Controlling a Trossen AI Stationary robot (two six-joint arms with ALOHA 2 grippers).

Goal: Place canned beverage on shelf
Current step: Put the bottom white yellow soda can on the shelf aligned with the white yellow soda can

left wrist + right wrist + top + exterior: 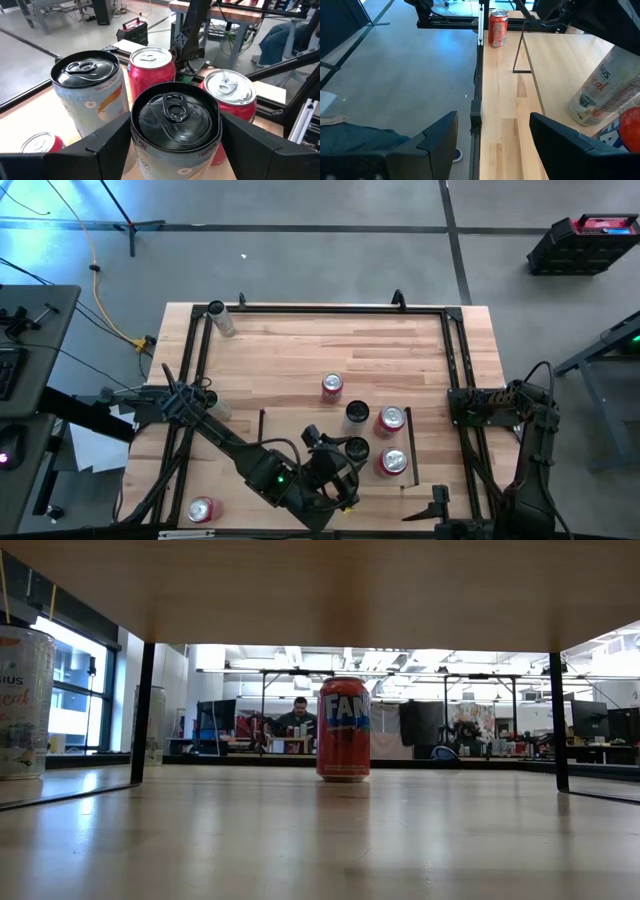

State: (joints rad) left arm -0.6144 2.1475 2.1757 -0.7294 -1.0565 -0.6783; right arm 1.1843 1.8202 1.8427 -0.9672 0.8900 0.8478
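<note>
A pale can with a black top (175, 117) stands upright between the fingers of my left gripper (347, 463), over the near part of the pale-wood shelf (290, 425). Around it on the shelf stand another black-topped can (87, 95) and two red cans (150, 65) (230, 95). In the low view the shelf's underside (320, 590) spans the top of the picture. My right gripper (492, 145) hangs open over the table's near right edge, with nothing between its fingers. My left gripper pinches the black-topped can by its side wall just under the rim (134, 137), one finger (107, 147) on each side. The fingers come slanting slightly downward from the table's near left. The can is upright; the fingers hide its foot, so whether it rests on the shelf cannot be told.
A red can (343, 728) stands on the table beyond the shelf, another red can (201, 509) at the near left corner, and a pale can (222, 320) at the far left. Another pale can (22, 700) stands at the left. A person sits in the room behind.
</note>
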